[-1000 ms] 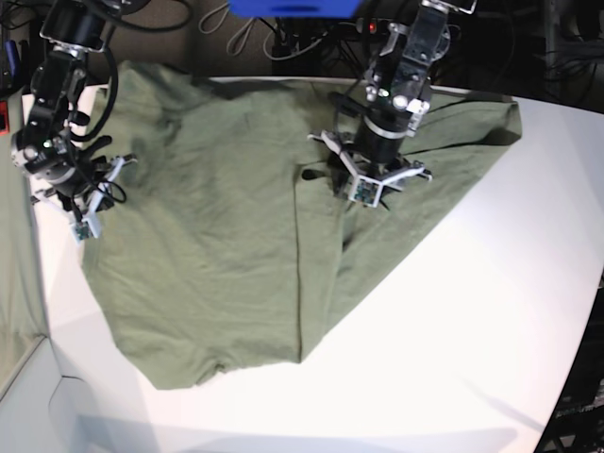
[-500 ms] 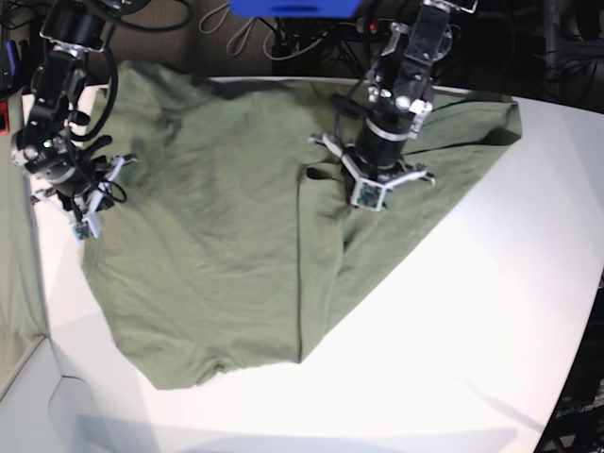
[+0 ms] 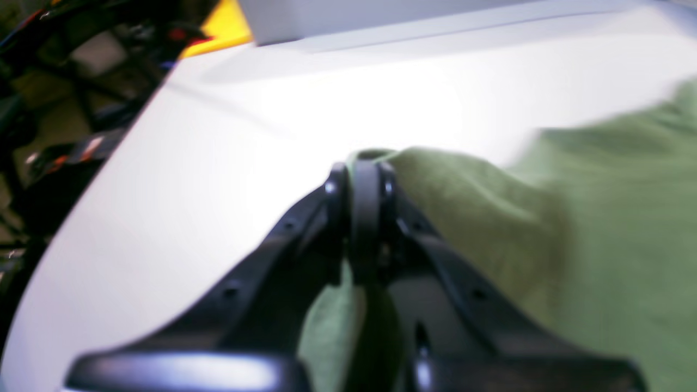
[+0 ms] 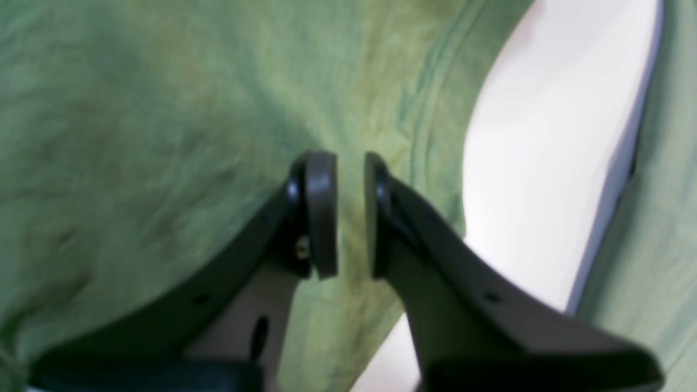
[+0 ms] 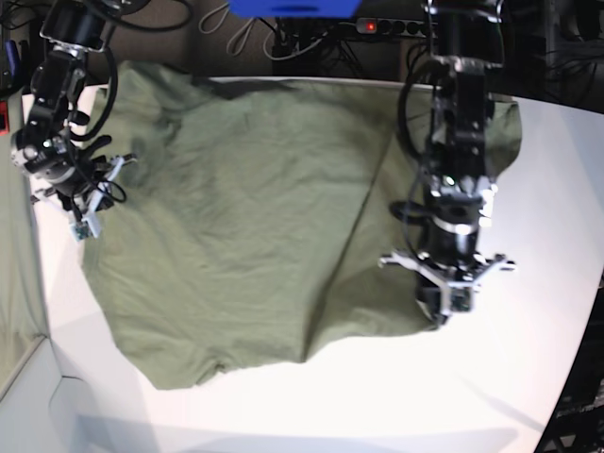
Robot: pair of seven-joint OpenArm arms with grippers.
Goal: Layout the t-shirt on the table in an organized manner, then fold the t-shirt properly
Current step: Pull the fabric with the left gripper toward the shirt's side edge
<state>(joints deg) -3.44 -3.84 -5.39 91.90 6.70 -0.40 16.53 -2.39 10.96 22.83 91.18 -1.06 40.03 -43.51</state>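
Note:
The olive-green t-shirt lies spread over the white table, reaching from the back left to the right. My left gripper is at the shirt's front right corner. In the left wrist view, that gripper is shut on a bunched edge of the t-shirt, above the bare table. My right gripper hovers at the shirt's left edge. The right wrist view shows it with a narrow gap between the pads, over the t-shirt beside its hem and the table.
A pale grey-green cloth strip hangs along the table's left side and shows in the right wrist view as the strip. Dark floor with cables and a power strip lies behind the table. The table's curved edge runs at the right.
My left gripper closed on the shirt's folded flap near the middle and carried it toward the front right, opening the flap out. The right arm stayed still.

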